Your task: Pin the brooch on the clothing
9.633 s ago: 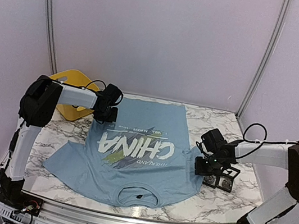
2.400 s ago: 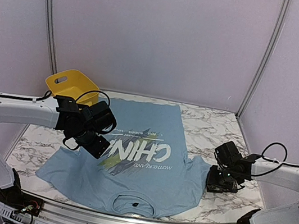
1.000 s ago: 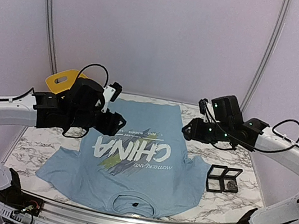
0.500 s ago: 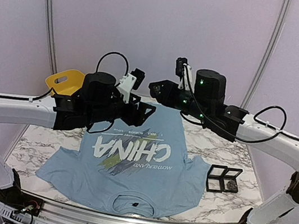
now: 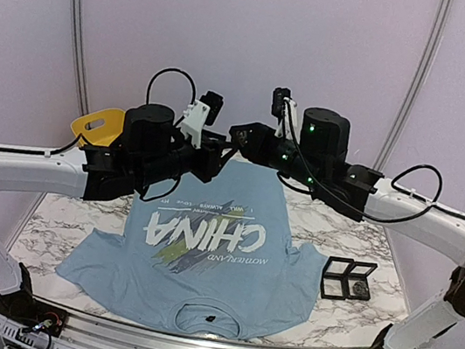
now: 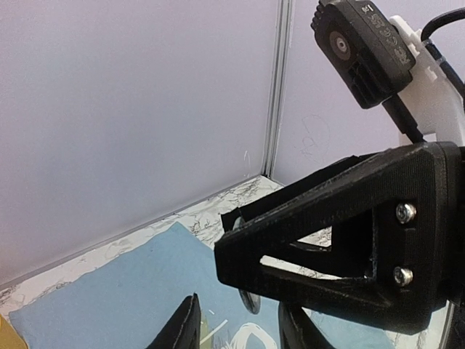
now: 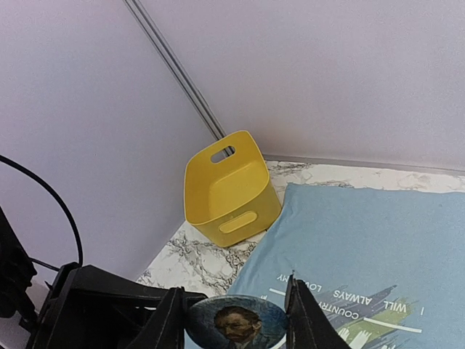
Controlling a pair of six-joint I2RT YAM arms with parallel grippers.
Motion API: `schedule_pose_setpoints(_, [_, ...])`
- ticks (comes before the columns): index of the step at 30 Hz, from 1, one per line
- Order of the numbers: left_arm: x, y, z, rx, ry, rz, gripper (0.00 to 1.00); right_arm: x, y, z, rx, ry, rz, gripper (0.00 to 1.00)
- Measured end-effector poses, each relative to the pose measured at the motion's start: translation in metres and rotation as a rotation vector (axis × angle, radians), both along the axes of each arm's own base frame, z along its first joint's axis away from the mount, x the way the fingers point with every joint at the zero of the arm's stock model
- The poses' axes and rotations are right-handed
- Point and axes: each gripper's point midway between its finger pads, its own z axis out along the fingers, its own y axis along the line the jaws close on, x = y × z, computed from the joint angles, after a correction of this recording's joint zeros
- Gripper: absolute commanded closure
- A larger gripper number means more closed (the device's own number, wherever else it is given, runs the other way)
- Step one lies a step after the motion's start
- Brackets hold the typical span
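Now: the brooch [image 7: 236, 323], a round badge with a painted portrait, is up in the air. It is pinched by its rim between the fingers of the right gripper [image 5: 240, 136], above the far hem of the clothing [image 5: 204, 241]. The clothing lies flat on the marble table [image 5: 343, 201], print up, collar toward the arm bases.

Left gripper [image 6: 240, 331] is nose to nose with the right. Its jaws stand partly apart and a sliver of badge rim shows by the gap; whether they touch it, cannot tell.

Step in hand, as I read it: a mid-air pass, or opening the pin.
- Right holds dead steady.
- Left closes square on the rim.
- No release until the second grip is sure.

Against half a second back: tips then stood apart and left jaws wider. Shirt and black case [image 5: 349, 279] unmoved.
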Motion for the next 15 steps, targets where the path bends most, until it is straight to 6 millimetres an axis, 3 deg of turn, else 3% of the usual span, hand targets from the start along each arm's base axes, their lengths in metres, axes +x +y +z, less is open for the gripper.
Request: schedule_pose_setpoints(15, [0.0042,-0.0004,0.0005,0.001,-0.019,0.018,0.69,-0.0031,0.0055,0.006,0.013,-0.006,0.033,0.8])
